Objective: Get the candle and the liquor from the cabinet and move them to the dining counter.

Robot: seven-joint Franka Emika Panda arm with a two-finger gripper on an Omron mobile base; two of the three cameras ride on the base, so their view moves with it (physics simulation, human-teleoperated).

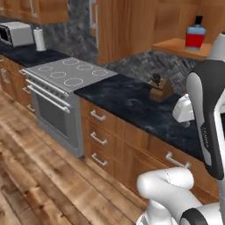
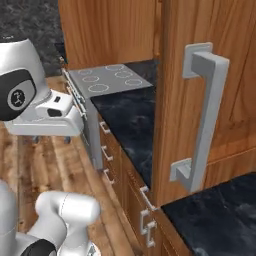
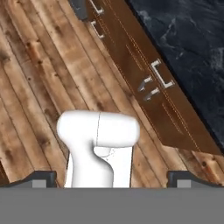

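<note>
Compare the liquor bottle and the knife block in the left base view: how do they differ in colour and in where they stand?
The liquor bottle is red with light blue shoulders and a black cap; the knife block is brown wood with dark handles on top. The bottle stands on the open cabinet's shelf; the block stands lower, on the black counter. Both are upright.

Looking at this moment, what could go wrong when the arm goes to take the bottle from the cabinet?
The liquor stands near the shelf's front edge, so a clumsy approach might knock it off. The open cabinet door hangs over the counter close to the robot; the arm could strike it. The gripper, open, points at the floor, so a wide swing is needed.
</note>
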